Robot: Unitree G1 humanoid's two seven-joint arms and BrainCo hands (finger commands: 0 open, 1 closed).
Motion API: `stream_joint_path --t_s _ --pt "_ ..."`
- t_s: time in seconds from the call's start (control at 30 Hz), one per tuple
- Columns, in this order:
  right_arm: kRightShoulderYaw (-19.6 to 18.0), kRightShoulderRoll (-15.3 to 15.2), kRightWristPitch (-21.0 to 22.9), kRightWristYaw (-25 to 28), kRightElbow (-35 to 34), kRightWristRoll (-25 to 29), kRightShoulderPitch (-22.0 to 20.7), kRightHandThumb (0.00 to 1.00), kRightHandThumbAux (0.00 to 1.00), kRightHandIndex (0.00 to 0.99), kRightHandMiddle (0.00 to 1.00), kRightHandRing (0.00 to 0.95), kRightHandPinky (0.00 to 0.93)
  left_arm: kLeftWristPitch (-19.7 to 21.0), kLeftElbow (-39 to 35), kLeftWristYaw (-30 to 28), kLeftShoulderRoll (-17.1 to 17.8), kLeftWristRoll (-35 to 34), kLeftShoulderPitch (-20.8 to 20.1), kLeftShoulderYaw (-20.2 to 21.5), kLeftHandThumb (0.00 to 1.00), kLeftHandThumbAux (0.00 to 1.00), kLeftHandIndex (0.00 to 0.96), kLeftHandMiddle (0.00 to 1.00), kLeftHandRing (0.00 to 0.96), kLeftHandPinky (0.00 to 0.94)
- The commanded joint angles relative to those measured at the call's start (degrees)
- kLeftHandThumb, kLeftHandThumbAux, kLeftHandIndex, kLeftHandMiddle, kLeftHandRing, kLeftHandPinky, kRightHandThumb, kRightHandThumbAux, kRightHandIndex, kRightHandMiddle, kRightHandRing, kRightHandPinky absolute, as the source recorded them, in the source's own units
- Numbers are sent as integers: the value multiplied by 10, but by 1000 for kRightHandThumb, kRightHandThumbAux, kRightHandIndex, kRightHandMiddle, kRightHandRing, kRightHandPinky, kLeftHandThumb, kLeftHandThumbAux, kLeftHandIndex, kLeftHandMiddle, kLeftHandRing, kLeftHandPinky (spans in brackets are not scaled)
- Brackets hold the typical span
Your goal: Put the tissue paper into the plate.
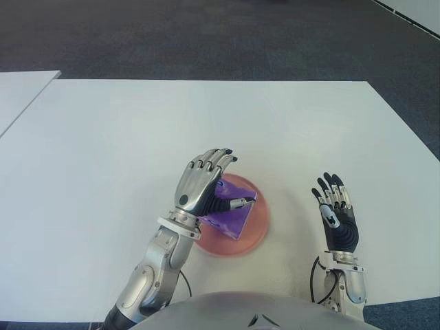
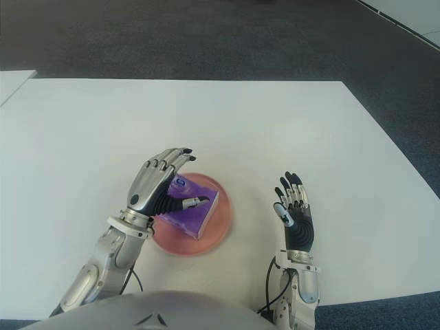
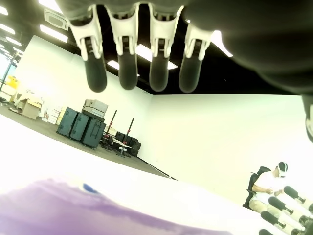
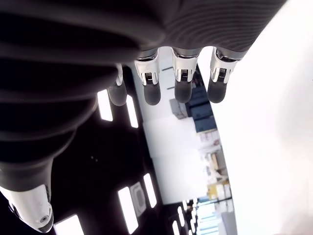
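White table (image 1: 206,124) fills most of the head views, with dark grey carpet (image 1: 206,34) beyond its far edge at twelve o'clock and the corner of a second white table (image 1: 20,96) at about ten o'clock.

Near the table's front edge sits a round pink plate (image 1: 256,227). On it lies the tissue paper (image 1: 230,218) (a purple pack with a small blue mark on its far end, seen best in the right eye view), set at a slant and staying within the plate's rim.

The left hand (image 1: 203,184) is over the pack and the plate's nine o'clock side, back of the hand upward. Its four fingers (image 3: 128,73) are stretched out side by side above the pack, and the thumb reaches toward three o'clock across the purple top. The left wrist view shows clear space between fingertips and the purple surface, so the hand is spread and grips nothing.

The right hand (image 1: 335,216) shows at three o'clock from the plate, well apart from it, thumb side up, fingers (image 4: 183,88) extended and slightly fanned, empty.

In the left wrist view a seated person (image 3: 266,188) appears far off beside a white wall.
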Motion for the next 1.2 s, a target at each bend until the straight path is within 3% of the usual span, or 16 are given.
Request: stream_joint_path --t_s 0.03,0.17,0.27,0.33,0.4,0.6,0.8,1.2 --pt "4 1 0 -2 -1 2 2 71 623 57 81 50 44 3 0 -7 -5 -44 9 30 193 323 289 230 219 257" --pt "4 1 -7 -1 2 -1 3 74 619 59 81 49 46 -29 43 6 -3 -180 -3 117 252 378 311 278 282 339" --pt "3 1 -8 -4 4 -6 4 74 620 62 81 50 49 8 38 -20 -55 -297 -14 173 356 464 339 321 323 369" --pt "2 0 -7 -5 5 -8 4 75 621 64 81 52 56 27 31 -28 -75 -341 -18 191 556 602 388 357 354 380" --pt "1 0 -6 -5 7 -8 5 78 623 64 81 53 60 55 20 -29 -105 -393 -18 212 626 649 406 374 367 382" --pt "0 1 -12 -5 10 -12 8 96 626 59 73 50 56 122 -10 -17 -180 -512 16 263 694 695 423 403 391 396" --pt "-1 1 -14 -4 10 -11 9 99 626 58 71 49 54 136 -10 -2 -213 -592 61 274 697 704 420 420 403 411" --pt "-5 -6 -15 0 14 -2 10 100 626 58 71 49 54 104 -9 -13 -182 -670 159 258 692 710 416 419 400 410"
